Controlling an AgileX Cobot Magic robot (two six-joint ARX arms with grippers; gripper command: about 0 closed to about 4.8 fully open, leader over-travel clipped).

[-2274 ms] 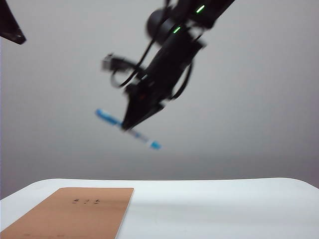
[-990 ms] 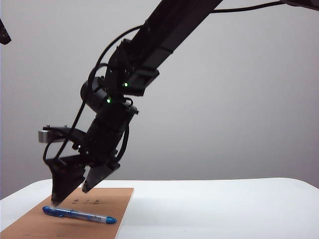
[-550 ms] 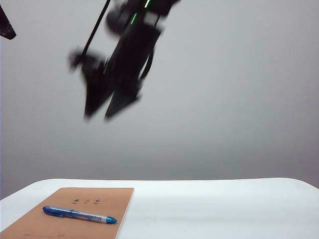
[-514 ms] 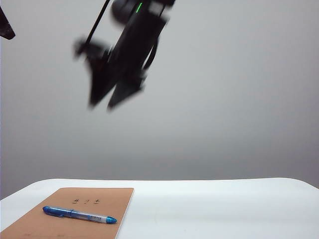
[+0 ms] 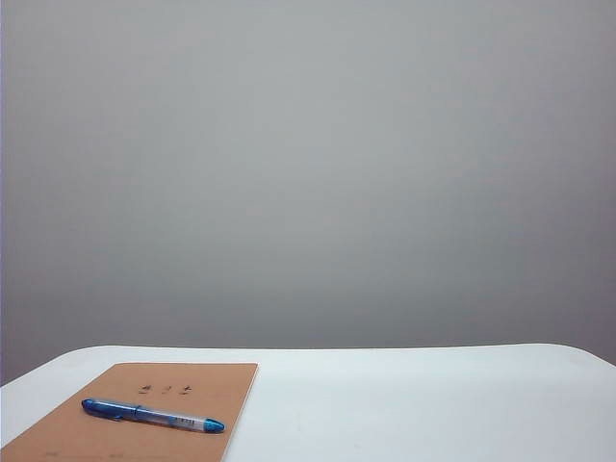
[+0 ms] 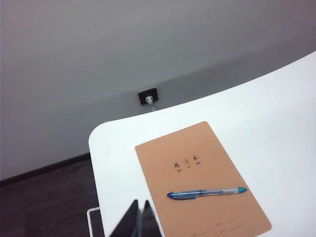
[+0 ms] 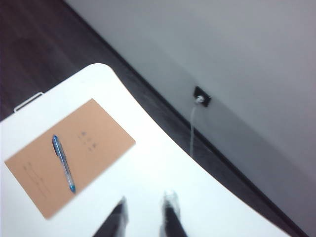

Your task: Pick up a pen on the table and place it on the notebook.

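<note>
I find the pen (image 5: 152, 416) lying flat on the notebook (image 5: 115, 438), crosswise below the printed characters, wholly within the cover. The notebook lies flat near a rounded corner of the desk (image 5: 433, 404). On this evidence I judge the placement done.

Handling, as a judgement: the pen looks light and stiff, with a smooth round plastic barrel, so it could roll or slip if nudged. The cover lies level and the pen appears at rest. Were a re-grasp needed, I would take it across the barrel at the clear-white middle section, with the pads square to its length. The notebook looks thin and flat; it could slide on the smooth desk if pushed sideways.

Left claw (image 6: 139, 221): its fingertips show at the edge of its wrist view, close together with only a thin gap, holding nothing and touching nothing. It hangs above the desk corner, well clear of the notebook.

Right claw (image 7: 144, 217): its fingers (image 7: 172, 210) stand partly apart with bare desk visible between them; it is empty and high above the desk, well away from the pen. The picture is blurred, so I cannot give finer detail.

Neither claw appears in the exterior view.
</note>
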